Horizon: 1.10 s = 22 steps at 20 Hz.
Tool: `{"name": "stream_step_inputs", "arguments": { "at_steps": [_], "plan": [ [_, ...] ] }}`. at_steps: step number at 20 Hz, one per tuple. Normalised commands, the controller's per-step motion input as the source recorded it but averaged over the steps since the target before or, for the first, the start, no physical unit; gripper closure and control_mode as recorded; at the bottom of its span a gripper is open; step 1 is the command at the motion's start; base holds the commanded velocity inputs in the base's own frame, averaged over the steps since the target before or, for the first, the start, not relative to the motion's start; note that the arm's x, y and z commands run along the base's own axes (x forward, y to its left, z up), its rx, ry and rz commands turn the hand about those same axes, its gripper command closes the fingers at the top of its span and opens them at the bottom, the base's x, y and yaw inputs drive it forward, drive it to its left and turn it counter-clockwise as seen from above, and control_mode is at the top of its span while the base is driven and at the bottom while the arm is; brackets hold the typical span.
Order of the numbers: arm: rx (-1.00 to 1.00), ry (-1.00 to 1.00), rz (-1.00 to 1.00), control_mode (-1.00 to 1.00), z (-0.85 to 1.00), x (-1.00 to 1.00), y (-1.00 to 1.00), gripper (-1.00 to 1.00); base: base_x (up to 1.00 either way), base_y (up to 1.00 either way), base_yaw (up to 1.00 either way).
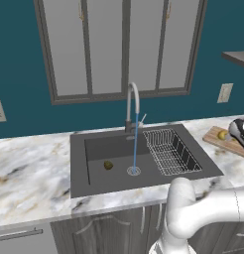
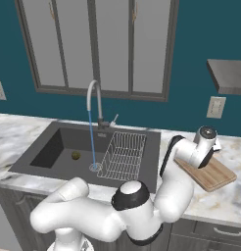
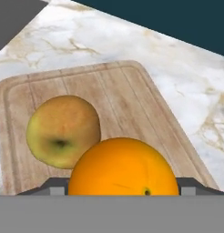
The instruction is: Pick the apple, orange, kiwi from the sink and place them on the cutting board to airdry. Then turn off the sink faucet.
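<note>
The orange point(image 3: 123, 166) sits between my gripper's point(image 3: 123, 187) two finger tips, which are shut on it just above the wooden cutting board point(image 3: 127, 95). The yellow-green apple point(image 3: 63, 132) lies on the board right beside the orange; it also shows as the small apple point(image 1: 222, 134) on the cutting board point(image 1: 213, 137) at the counter's right. My hand point(image 2: 205, 141) hangs over the cutting board point(image 2: 213, 177). The dark kiwi point(image 1: 108, 165) lies on the floor of the sink point(image 1: 94, 149), left of the drain. The sink faucet point(image 1: 132, 101) pours a thin blue stream.
A wire dish rack point(image 1: 169, 150) fills the sink's right end. Marble counter point(image 1: 30, 168) runs to both sides. A window stands behind the faucet, a wall outlet point(image 2: 216, 107) and a grey shelf point(image 2: 229, 74) are above the board.
</note>
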Motion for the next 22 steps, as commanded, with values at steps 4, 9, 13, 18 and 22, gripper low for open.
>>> {"name": "stream_step_inputs", "arguments": {
  "at_steps": [4, 9, 13, 18, 22],
  "plan": [
    [0.0, 0.06, 0.05, -1.0, -0.39, 0.05, 0.0, -1.0, 0.0, 0.0, 0.0],
    [0.0, 0.01, 0.06, -1.0, -0.13, 0.03, 0.0, -1.0, 0.0, 0.0, 0.0],
    [0.0, 0.0, 0.08, -1.0, 0.04, 0.01, 0.0, -1.0, 0.0, 0.0, 0.0],
    [0.0, 0.0, 0.08, -1.0, 0.16, 0.0, 0.08, -1.0, 0.0, 0.0, 0.0],
    [0.0, 0.0, 0.07, -1.0, 0.22, 0.0, 0.28, -1.0, 0.0, 0.0, 0.0]
  ]
}}
